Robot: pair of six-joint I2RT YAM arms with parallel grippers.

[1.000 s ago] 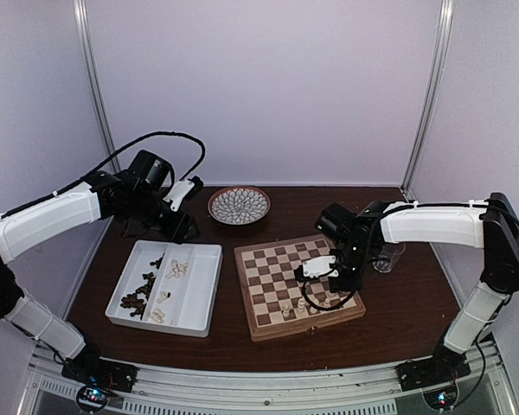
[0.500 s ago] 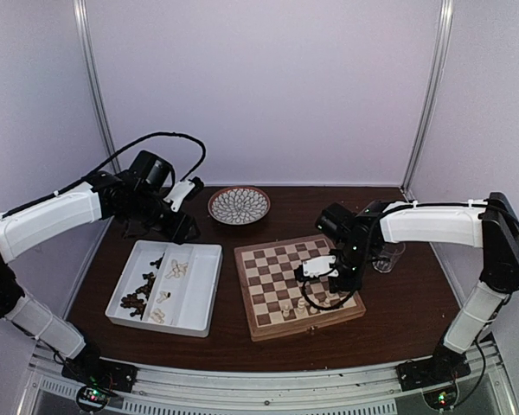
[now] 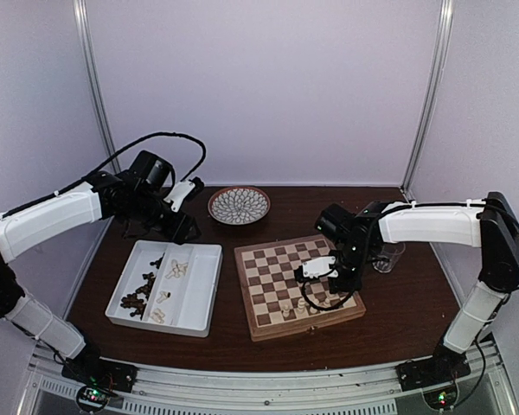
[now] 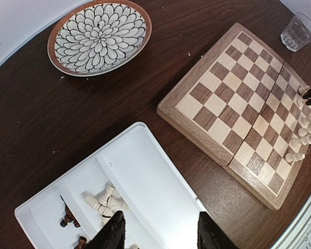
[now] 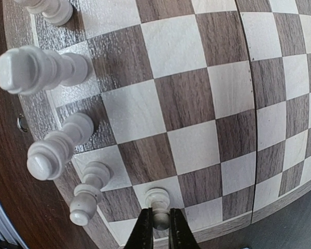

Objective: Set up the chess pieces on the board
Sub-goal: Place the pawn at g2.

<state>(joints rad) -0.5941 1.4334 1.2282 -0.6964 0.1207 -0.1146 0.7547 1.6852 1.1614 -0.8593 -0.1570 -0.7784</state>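
Pinching a white piece (image 5: 156, 199) with the right claw (image 5: 159, 215) on the board's (image 3: 268, 259) second row from the near edge.
Holding the left claw (image 4: 158, 224) spread by the tray (image 4: 145, 171) of loose pieces (image 4: 104, 199), just left of the board on the worktop (image 4: 52, 119).

Top camera overlooks the whole table (image 3: 285, 203); left wrist looks down from high, right wrist close; all share the chessboard (image 3: 277, 272).

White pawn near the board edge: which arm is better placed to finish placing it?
Right. The right gripper is shut on the white pawn over the second row from the board edge; the left gripper hangs open above the tray, holding nothing.
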